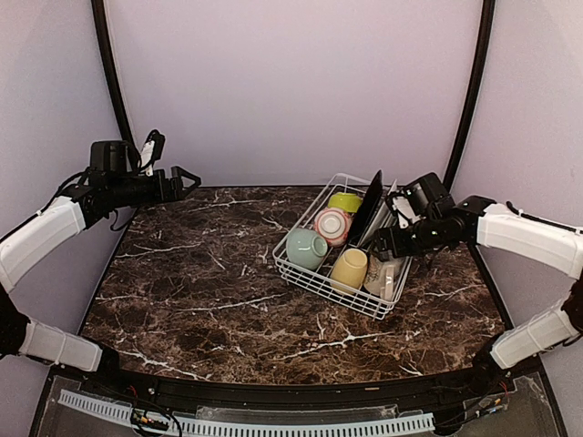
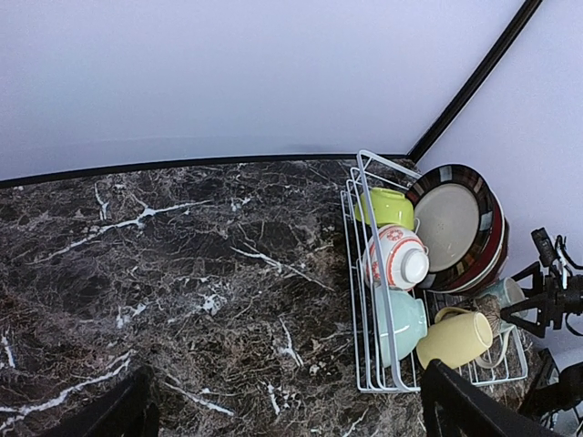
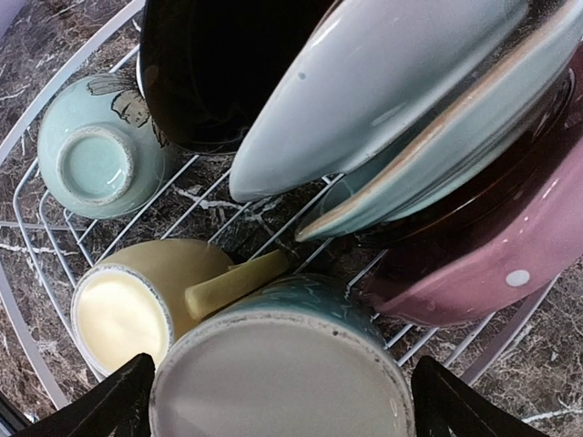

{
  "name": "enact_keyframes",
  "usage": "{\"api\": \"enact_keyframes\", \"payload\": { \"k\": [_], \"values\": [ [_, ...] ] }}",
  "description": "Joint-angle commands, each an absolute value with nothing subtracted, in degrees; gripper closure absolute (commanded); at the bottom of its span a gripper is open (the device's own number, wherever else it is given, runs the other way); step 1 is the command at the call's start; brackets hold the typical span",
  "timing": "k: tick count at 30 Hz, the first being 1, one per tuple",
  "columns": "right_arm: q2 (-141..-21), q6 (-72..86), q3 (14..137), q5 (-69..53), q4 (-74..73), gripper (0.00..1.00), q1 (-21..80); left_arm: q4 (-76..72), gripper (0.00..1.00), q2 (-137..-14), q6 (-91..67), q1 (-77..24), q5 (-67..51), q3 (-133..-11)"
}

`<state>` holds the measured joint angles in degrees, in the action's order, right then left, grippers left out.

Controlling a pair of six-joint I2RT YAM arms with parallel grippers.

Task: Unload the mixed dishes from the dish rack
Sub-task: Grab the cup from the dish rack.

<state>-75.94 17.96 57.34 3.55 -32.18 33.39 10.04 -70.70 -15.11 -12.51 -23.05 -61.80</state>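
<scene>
1. Top external: the dish rack (image 1: 319,284) sat angled on the right half of the table (image 1: 200,273), with all the dishes inside it.
2. Left side of the rack, far to near: lime bowl (image 1: 345,201), pink-striped bowl (image 1: 332,225), mint bowl (image 1: 306,247). The yellow mug (image 1: 349,268) stood upside down by the front rim, and the pale mug (image 1: 380,276) sat at the near-right corner.
3. The black plate (image 1: 367,208) stood on edge along the middle of the rack.
4. The left tool (image 1: 182,179) was released and empty, raised over the table's far-left corner, well apart from the rack.
5. The right tool (image 1: 381,244) was released and hung over the rack's right end, just above the pale mug.
6. Right wrist: its fingers (image 3: 109,405) stood either side of the pale mug's upturned base, but I couldn't tell whether they touched it.
7. Also in that view, the pale-green plates (image 3: 383,91) and the pink dotted plate (image 3: 492,264) leaned together beside that mug.
</scene>
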Motion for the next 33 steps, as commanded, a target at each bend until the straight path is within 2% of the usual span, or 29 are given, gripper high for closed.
{"api": "enact_keyframes", "payload": {
  "k": [1, 9, 33],
  "values": [
    [-77.49, 18.74, 57.55, 5.68, -29.65, 0.07, 34.70, 11.23, 0.01, -69.52, -14.14, -12.74, -22.94, -63.29],
    [-77.89, 19.79, 57.74, 7.58, -31.75, 0.15, 36.16, 11.19, 0.01, -69.48, -14.35, -12.74, -23.08, -63.22],
    [-65.19, 20.57, 62.53, 10.91, -32.48, 0.56, 37.53, 11.29, 0.01, -69.95, -14.68, -12.76, -22.78, -63.19]
  ]
}}
